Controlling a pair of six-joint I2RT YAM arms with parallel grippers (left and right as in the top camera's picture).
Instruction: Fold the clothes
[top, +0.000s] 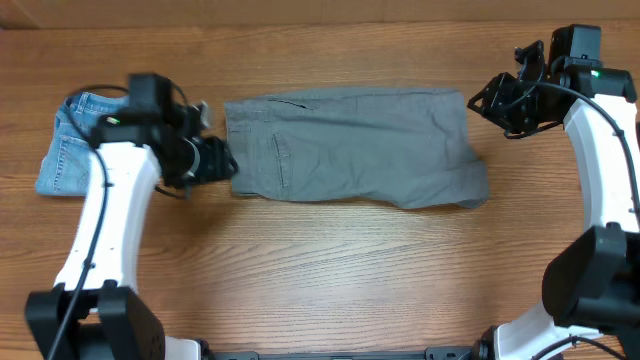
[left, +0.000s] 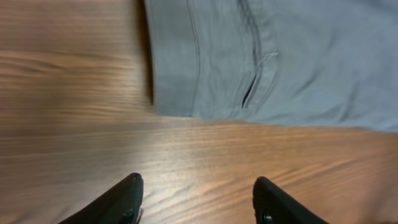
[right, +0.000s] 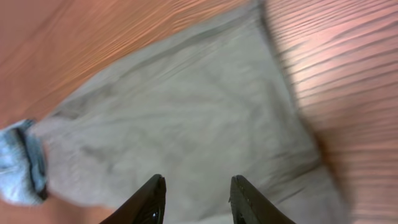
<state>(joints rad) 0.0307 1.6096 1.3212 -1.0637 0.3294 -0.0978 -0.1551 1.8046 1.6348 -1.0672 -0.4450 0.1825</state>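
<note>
the grey shorts lie flat across the far half of the desk, midway between its left and right edges. the waistband points to the left edge and the leg hems to the right edge. they look to me already doubled leg over leg, so i judge the step in hand to be the crosswise fold, hems over to waistband. the denim shorts sit folded by the left edge, well apart from the grey pair, and i count them as a finished job.

my left end effector hangs just off the near waistband corner, over bare wood. its jaws stand wide and hold nothing. my right end effector is by the far right corner of the shorts, looking down the cloth. its jaws stand narrowly apart and i see no fabric pinched between them.

the next move calls for a grip on both layers at one end. i would take the hem corners on the right side, lift them just clear of the desk and carry them leftward. the near hem corner bulges out unevenly, so that side may want squaring off.
</note>
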